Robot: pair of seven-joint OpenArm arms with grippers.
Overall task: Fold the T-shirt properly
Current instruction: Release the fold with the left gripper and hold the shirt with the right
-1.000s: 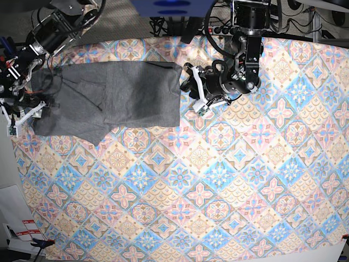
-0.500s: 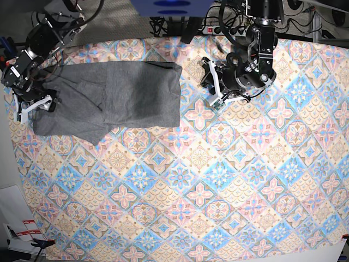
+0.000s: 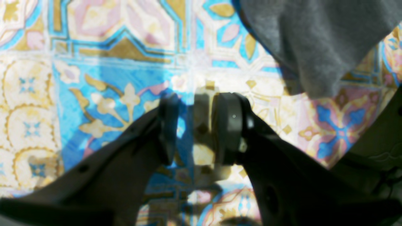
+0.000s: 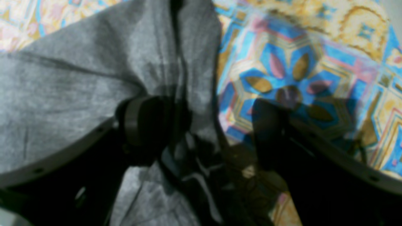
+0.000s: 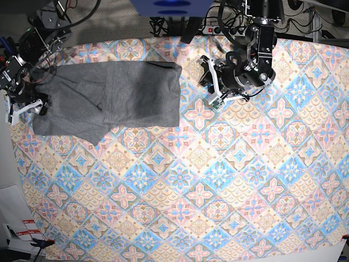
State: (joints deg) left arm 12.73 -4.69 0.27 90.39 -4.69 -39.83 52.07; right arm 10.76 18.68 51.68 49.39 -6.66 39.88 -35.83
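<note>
The grey T-shirt (image 5: 125, 93) lies partly folded at the back left of the table, a rough rectangle with a flap hanging out at its lower left. My right gripper (image 5: 26, 107) is at the shirt's left edge. In the right wrist view it (image 4: 204, 128) stands wide open, one finger over the T-shirt (image 4: 78, 78) and the other over the patterned cloth, with the shirt's edge lying loose between them. My left gripper (image 5: 211, 83) hovers right of the shirt, apart from it. In the left wrist view it (image 3: 194, 125) is open and empty, a corner of the T-shirt (image 3: 314, 40) beyond it.
A colourful tile-patterned cloth (image 5: 218, 180) covers the table. A power strip and cables (image 5: 218, 27) run along the back edge. Papers (image 5: 16, 232) lie off the table at the lower left. The table's left edge is close beside my right gripper.
My right gripper has opened wider and come down to the table at the shirt's left edge. My left arm has drawn back to the right, away from the shirt's right edge.
</note>
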